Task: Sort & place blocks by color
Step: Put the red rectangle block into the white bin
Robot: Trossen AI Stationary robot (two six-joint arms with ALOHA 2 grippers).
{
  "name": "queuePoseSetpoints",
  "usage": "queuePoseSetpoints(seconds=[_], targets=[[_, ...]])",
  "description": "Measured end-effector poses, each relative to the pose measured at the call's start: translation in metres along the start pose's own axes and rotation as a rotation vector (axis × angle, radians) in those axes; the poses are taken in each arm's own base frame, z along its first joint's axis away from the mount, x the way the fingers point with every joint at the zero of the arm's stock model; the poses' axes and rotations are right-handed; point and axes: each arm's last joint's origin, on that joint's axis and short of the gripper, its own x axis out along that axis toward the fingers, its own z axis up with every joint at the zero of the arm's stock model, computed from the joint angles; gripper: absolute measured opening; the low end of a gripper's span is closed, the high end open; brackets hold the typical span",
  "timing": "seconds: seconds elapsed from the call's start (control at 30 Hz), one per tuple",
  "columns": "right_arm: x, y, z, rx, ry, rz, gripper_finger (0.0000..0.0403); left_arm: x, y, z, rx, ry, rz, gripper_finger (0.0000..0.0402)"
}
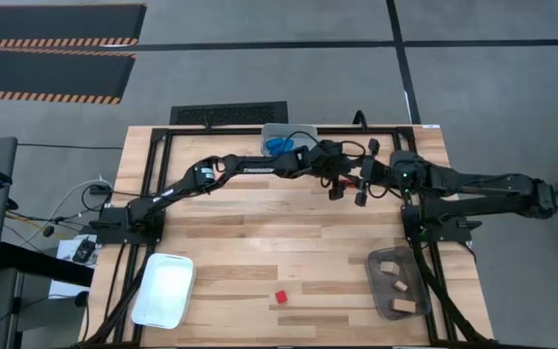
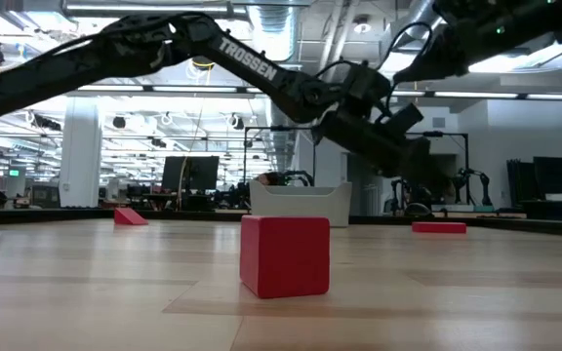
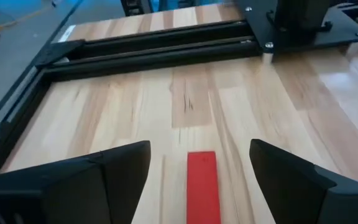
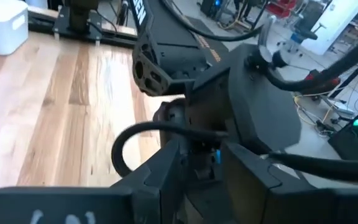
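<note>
Left wrist view shows our left claw (image 3: pixel 199 171) spread wide over a flat red block (image 3: pixel 202 186) lying on the desk (image 3: pixel 123 112). We should descend straight, centred, then close. Right claw (image 1: pixel 360 187) waits nearby, part-open.

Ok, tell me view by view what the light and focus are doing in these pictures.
Low view: the red cube up close is sharp, the room behind bright with ceiling lights. Left wrist view: the flat red block and the left gripper look soft. Right wrist view: the left arm's wrist takes up the middle and right of the frame, blurred. High view: even light, small shadows.
</note>
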Motion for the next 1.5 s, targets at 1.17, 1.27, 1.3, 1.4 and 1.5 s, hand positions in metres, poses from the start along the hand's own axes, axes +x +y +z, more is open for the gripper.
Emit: queuePoseSetpoints(seconds=[1.17,1.27,1.3,1.4,1.5], targets=[[0.000,0.000,-0.001,-0.002,0.007,0.003,0.0134,0.012,-0.009,-0.035,0.012,0.248,-0.027,0.0188],[0.000,0.000,-0.001,-0.002,0.008,0.004,0.0134,0.012,-0.008,-0.034,0.014,0.242,-0.015,0.0155],[0.000,0.000,-0.001,-0.002,0.008,0.003,0.0134,0.012,-0.008,-0.034,0.013,0.240,-0.007,0.0145],[0.000,0.000,-0.001,-0.002,0.008,0.003,0.0133,0.012,-0.006,-0.034,0.012,0.239,0.017,0.0112],[0.000,0.000,-0.001,0.000,0.008,0.003,0.0133,0.013,-0.006,-0.034,0.007,0.239,0.028,0.0083]])
